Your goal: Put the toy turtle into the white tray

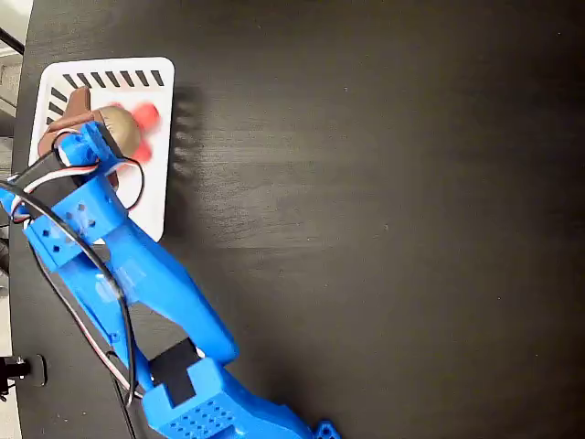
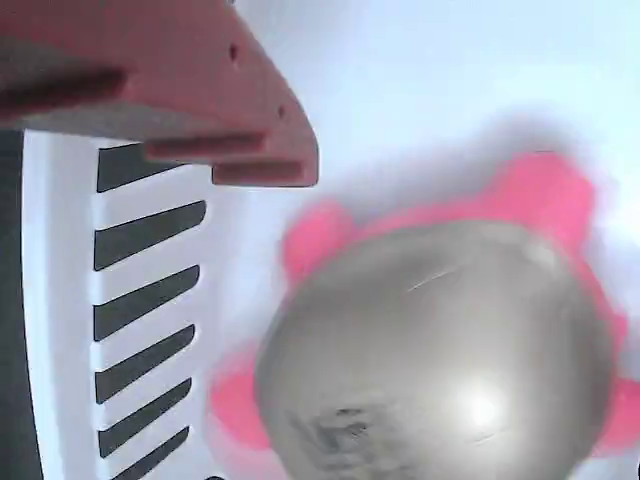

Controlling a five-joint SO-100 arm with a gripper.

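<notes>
One toy turtle lay over the floor of the one white tray, toward its twelve o'clock end. The gripper hung over it; whether its jaws gripped it, I could not tell. This looked like the release step; next, judged, open fully and lift clear.

A black table carries the white tray.

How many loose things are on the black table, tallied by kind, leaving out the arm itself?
Toy turtle: 1
White tray: 1
Total: 2
</notes>
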